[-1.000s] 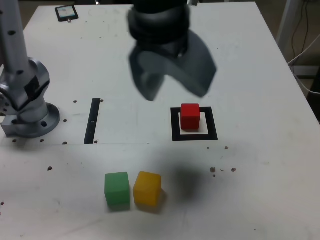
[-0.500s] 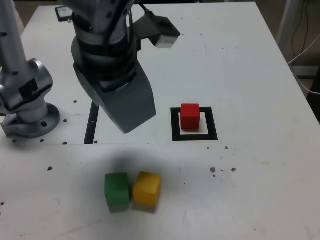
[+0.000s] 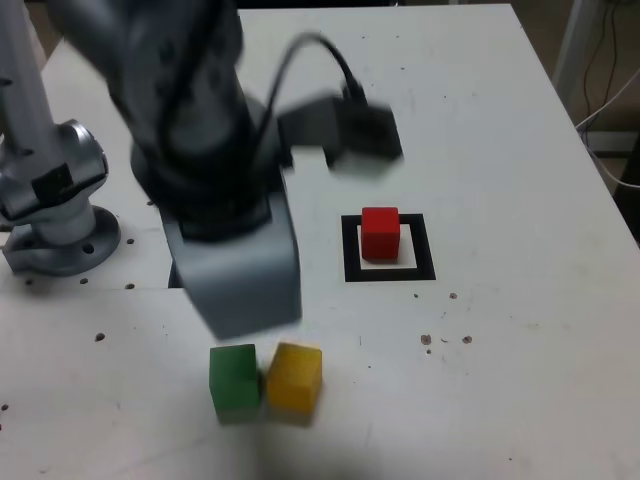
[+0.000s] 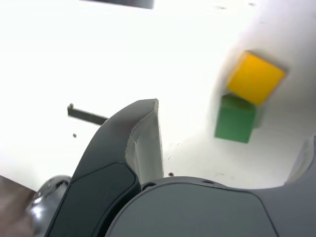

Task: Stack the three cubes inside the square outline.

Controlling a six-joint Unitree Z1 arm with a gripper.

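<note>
Presently: small red cube [image 3: 380, 231] seated within thick black square outline [image 3: 389, 271], centre frame; grey gripper [image 3: 243, 300] spread wide, empty, above touching green cube [image 3: 234, 380] and yellow cube [image 3: 294, 377], lower centre. Risk: nudging yellow neighbour while grasping.

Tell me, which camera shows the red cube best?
The exterior view: the red cube sits sharp and unobstructed inside the square outline. The wrist view shows none of it, only the green and yellow cubes.
</note>
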